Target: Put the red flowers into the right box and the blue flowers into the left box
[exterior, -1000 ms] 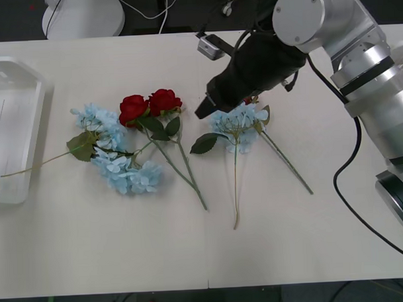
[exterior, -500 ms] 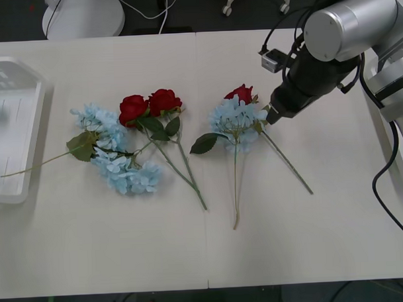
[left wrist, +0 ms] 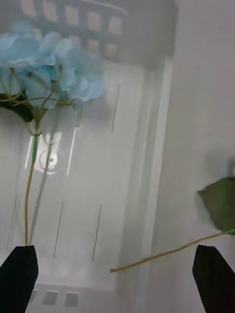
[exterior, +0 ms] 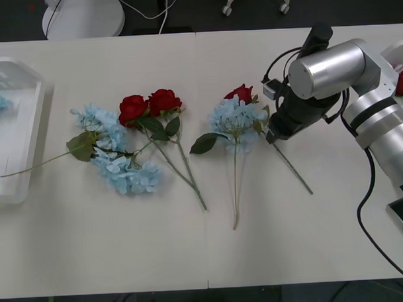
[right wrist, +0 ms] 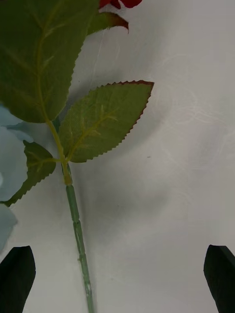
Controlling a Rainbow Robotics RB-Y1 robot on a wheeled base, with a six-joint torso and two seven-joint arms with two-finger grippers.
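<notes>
A pale table [exterior: 125,246] runs wall to wall, a seam down its middle; behind it, dark floor, cables and a white round base [exterior: 83,16]. The right gripper [exterior: 274,134], fingers spread wide, hangs low over the stem of a lone red rose [exterior: 240,93] beside a blue cluster [exterior: 236,122]. Two more red flowers [exterior: 149,104] lie mid-table among blue flowers [exterior: 119,157]. The left gripper [left wrist: 117,274], fingers apart, hovers above the left box [exterior: 25,130], a blue bloom [left wrist: 51,61] lying inside
</notes>
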